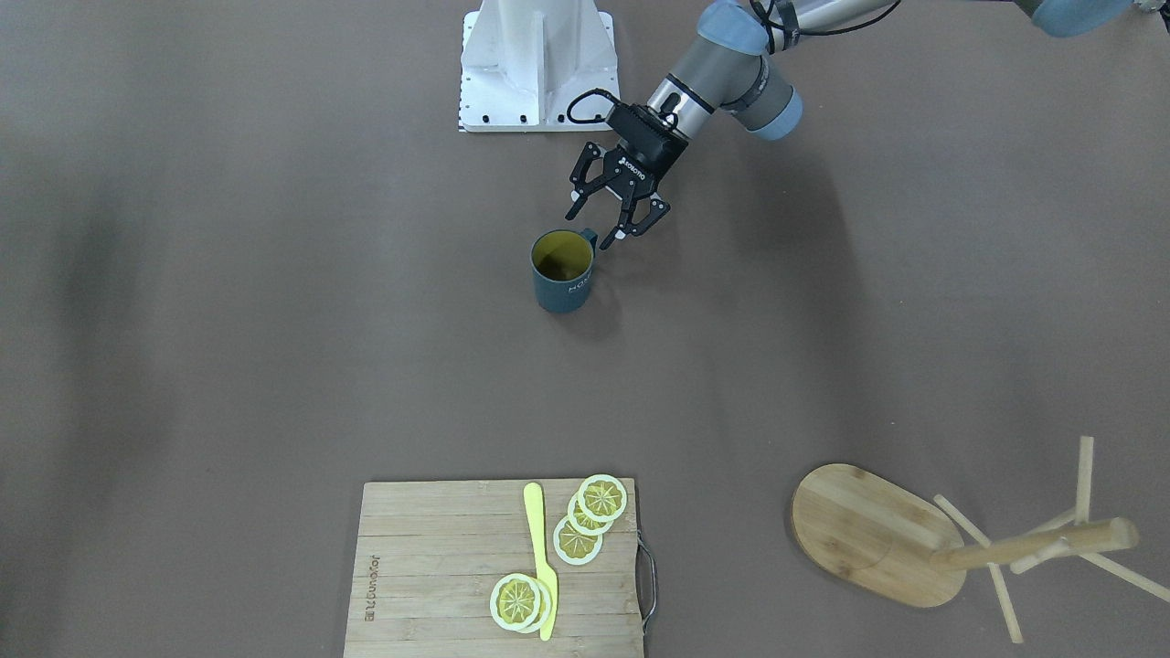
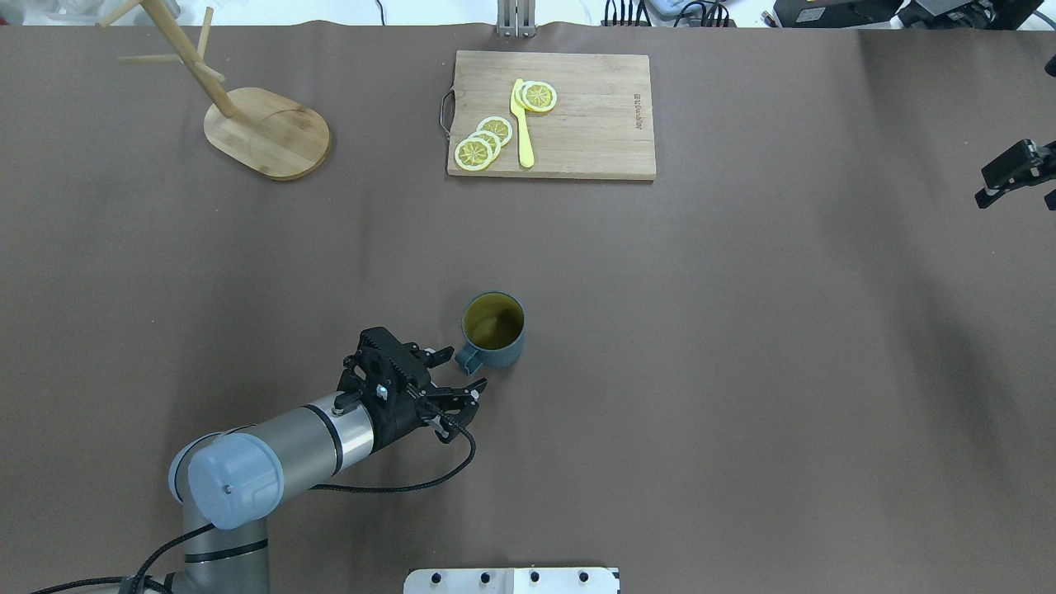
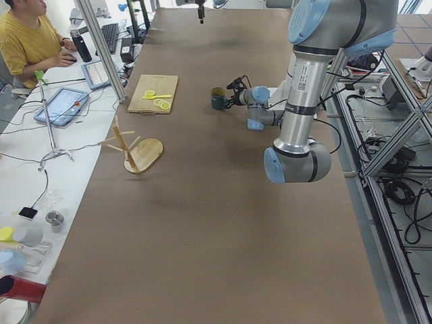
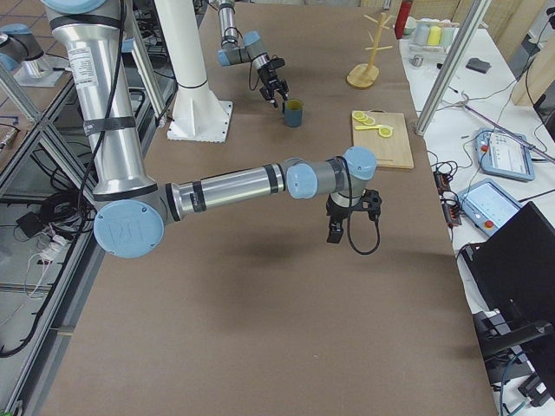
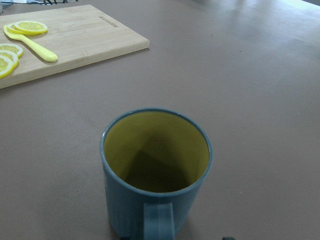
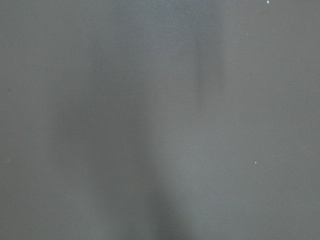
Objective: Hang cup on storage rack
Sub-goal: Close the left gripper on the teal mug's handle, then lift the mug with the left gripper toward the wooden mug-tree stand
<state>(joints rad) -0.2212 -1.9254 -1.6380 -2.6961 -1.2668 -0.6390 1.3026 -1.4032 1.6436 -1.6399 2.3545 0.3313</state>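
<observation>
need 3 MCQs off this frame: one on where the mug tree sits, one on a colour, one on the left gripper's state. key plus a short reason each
1. Where does the storage rack stand relative to the cutting board?
A. on it
B. touching its handle
C. apart from it, toward the far corner of the table on the robot's left

2. The inside of the cup is:
A. yellow
B. white
C. red

3. The left gripper is:
A. shut on the cup's handle
B. open, close to the handle, with the cup upright on the table
C. open above the rack

Key:
1 C: the overhead view shows bare table between the rack's base and the board.
2 A: the left wrist view looks straight into a yellow interior.
3 B: the overhead view shows the fingers spread by the handle.
</observation>
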